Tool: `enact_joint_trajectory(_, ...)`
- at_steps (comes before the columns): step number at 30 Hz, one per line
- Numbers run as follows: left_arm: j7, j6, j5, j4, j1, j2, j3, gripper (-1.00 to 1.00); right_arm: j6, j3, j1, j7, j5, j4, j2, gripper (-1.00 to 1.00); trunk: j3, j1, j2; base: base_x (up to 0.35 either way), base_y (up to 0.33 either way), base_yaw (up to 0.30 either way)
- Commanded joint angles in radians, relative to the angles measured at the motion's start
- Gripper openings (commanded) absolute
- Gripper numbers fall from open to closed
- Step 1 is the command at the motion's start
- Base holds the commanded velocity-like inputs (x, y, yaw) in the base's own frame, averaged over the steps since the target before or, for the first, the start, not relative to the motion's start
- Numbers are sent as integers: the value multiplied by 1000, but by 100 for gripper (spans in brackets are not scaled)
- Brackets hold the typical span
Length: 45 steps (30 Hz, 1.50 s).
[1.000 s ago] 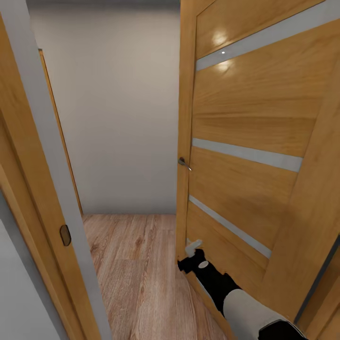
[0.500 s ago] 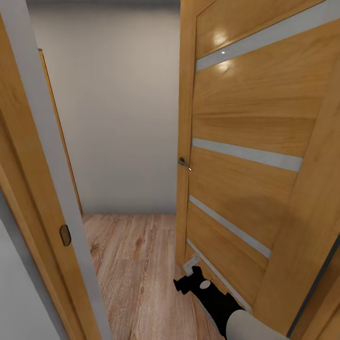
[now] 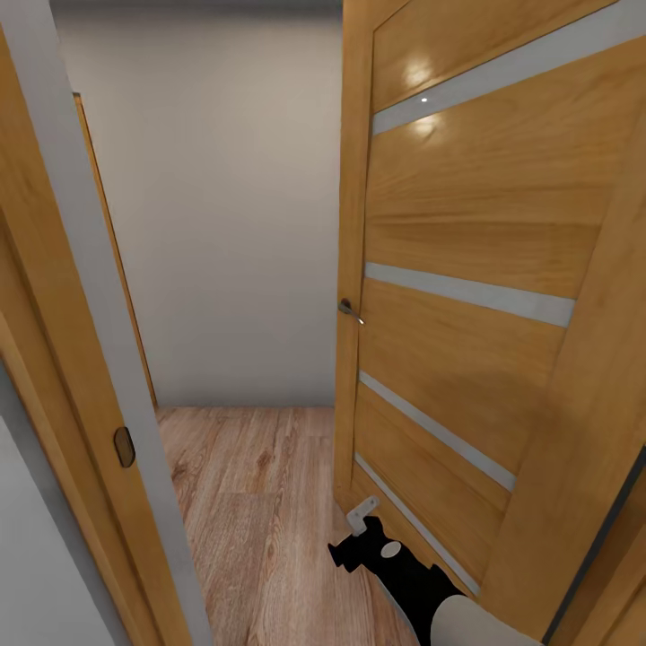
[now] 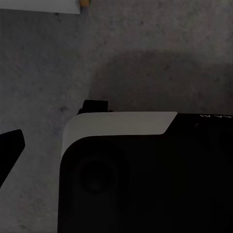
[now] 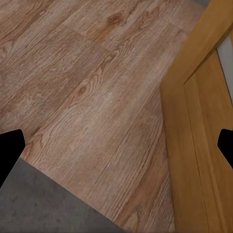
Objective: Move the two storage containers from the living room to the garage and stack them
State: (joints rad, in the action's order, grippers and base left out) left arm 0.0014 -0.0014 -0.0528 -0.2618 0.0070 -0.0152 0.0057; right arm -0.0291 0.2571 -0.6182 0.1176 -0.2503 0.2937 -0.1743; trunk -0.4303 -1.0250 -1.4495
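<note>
Nearest you, at about 5 o'clock in the head view, your right arm (image 3: 422,583) reaches forward and low, black at the wrist and pale at the forearm. Its right gripper (image 3: 359,538) sits just beside the bottom edge of the open wooden door (image 3: 467,269); whether it touches the door you cannot tell. In the right wrist view the two dark fingertips (image 5: 9,150) stand far apart at opposite sides, so that claw is spread wide and pinches nothing.

The left wrist view looks down on the dark grey concrete floor (image 4: 48,63), with part of the robot's own black and white body (image 4: 145,165) across it. One dark fingertip (image 4: 9,145) shows there, and you cannot tell how the left gripper stands.

At 12 o'clock, light wood plank flooring (image 3: 260,502) runs through the doorway to a plain pale wall (image 3: 224,206). The door frame (image 3: 81,359) rises at 9 o'clock. The door handle (image 3: 348,309) sits at mid height.
</note>
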Motion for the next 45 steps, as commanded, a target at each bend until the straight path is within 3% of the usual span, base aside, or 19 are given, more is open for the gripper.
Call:
enact_joint_trajectory(1,0,0,-6,-2,1,0,0,100,-3,-2,0,3,-11,1,0,100,-1,0,0,0,0,0)
enact_joint_trajectory(34,0,1,-8,-3,1,1,1,100,-3,-1,0,5,-12,-1,0,100,-1,0,0,2,-74,0)
enact_joint_trajectory(45,0,1,-8,-4,1,0,1,100,35,1,0,12,-14,-73,0,100,-1,0,0,35,-1,0)
